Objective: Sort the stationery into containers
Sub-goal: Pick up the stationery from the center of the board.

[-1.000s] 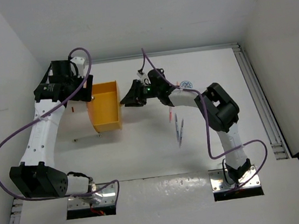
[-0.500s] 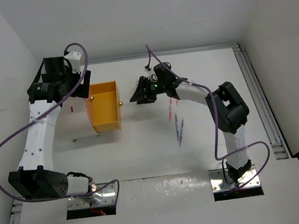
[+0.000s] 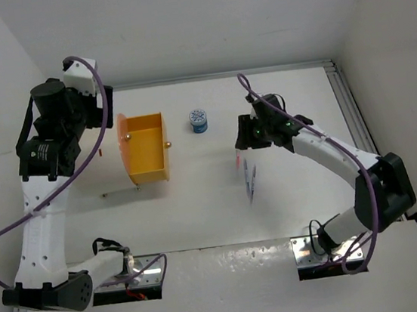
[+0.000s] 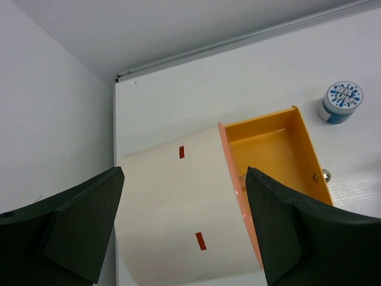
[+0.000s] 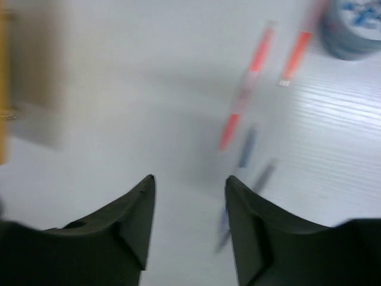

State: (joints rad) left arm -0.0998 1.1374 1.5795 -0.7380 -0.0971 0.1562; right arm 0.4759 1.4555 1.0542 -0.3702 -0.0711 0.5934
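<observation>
The left gripper (image 4: 184, 179) hangs high over the far left of the table (image 3: 291, 89) with its two dark fingers (image 4: 83, 229) spread wide and nothing between them. Straight below it sits the cream-white drum-shaped cabinet (image 4: 172, 208), with two small red marks on its curved side. An orange drawer (image 3: 147, 154) lies against the cabinet's right flank, open side up. Its curved orange front meets the drum, and a small brass knob (image 3: 166, 142) sits on its outer wall. Just to the right of the drawer, and apart from it, a round blue-and-white patterned roll (image 3: 199, 120) stands upright on the tabletop. Further right, the right gripper (image 3: 246, 138) hovers low over the table, its jaws partly apart and holding nothing. Its wrist view is smeared, but bare tabletop shows in the gap between the fingers (image 5: 134, 217). Just near of that gripper, a small cluster of thin pens lies loose on the surface. The pink pens (image 3: 238, 160) are closest to the fingers and the blue pens (image 3: 249, 183) lie a little nearer to the arm bases. None of them is touched by either arm.
</observation>
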